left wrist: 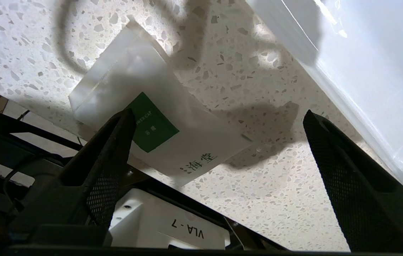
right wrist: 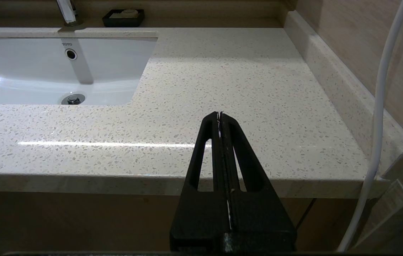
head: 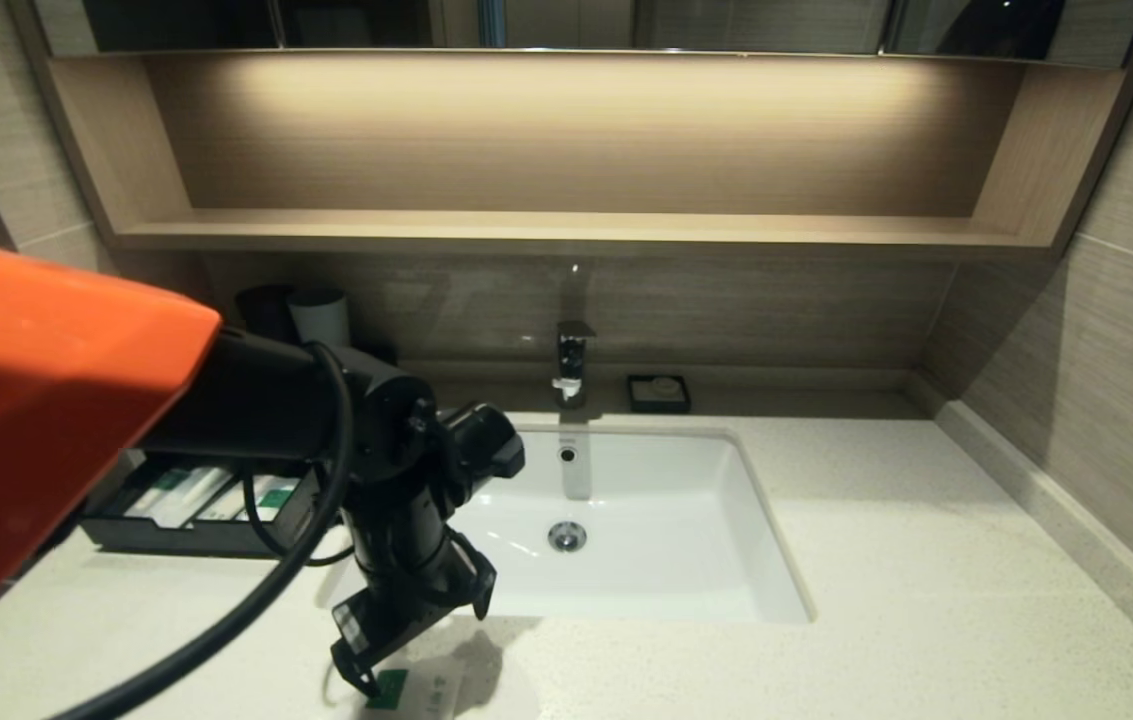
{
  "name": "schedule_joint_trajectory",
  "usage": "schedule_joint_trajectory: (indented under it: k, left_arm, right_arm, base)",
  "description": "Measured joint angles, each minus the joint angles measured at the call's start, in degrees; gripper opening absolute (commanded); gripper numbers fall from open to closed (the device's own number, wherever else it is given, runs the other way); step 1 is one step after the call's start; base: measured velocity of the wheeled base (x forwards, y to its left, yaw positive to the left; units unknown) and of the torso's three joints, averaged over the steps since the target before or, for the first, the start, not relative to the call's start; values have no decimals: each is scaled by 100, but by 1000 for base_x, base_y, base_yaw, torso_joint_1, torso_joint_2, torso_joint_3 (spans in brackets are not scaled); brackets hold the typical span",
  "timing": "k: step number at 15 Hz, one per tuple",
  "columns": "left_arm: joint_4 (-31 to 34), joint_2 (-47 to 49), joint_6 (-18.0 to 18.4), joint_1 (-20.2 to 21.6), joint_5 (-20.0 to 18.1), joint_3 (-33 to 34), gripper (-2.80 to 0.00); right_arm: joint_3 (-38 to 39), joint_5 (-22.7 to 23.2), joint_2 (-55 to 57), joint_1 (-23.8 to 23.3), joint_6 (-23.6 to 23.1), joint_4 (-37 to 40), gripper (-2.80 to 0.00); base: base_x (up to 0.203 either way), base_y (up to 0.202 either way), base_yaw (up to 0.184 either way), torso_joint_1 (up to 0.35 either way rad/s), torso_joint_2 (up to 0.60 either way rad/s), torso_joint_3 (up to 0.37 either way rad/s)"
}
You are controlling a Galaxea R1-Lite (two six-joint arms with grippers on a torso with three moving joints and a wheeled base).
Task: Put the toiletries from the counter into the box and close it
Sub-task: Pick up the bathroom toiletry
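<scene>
pale speckled stone, that's the counter (head: 906, 560), and the left gripper (head: 416, 630) hangs right down over its near edge, just in front of the white sink's left part. its jaws are spread wide with nothing between them. directly under it lies the sachet (head: 416, 690), flat on the stone, white with a green square label, close to the counter's near edge.

from the left wrist camera the sachet (left wrist: 151, 131) sits between the two black fingers (left wrist: 112, 153), nearer one of them, and that fingertip overlaps the green label in the view; whether it touches the packet i can't tell. the other finger stands well apart from the sachet, over bare stone next to the sink's rim.

over on the far left, the black box (head: 126, 535) has its drawer pulled out, partly hidden behind the left arm, and clear-wrapped toothbrushes (head: 176, 495) with green labels lie inside it. a grey cup (head: 321, 315) stands behind the box against the wall. the tap (head: 571, 365) rises at the far side of the sink, with a small black soap dish (head: 658, 393) just to its right.

the right gripper (right wrist: 220, 119) is parked off the near right edge of the counter, a bit above it, its jaws pressed tight together and empty.
</scene>
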Motion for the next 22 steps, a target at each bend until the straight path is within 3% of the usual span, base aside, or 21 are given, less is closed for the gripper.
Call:
schedule_joint_trajectory:
  k: [13,14,15,22]
  left_arm:
    - [-20,138,71,9,21,-52,0]
    - [-20,141,71,9,21,-52,-221]
    - [-20,146,71,9,22,-52,-280]
    - [-25,179,80,9,30,-66,-280]
  right_arm:
    - [0,0,0,0,-2,1,-280]
    - [0,0,0,0,-5,4,-280]
    - [0,0,0,0,-2,1,-280]
    - [0,2,0,0,-2,1,-280]
  base:
    - [0,0,0,0,0,0]
    - [0,0,0,0,0,0]
    - [0,0,0,0,0,0]
    - [0,0,0,0,0,0]
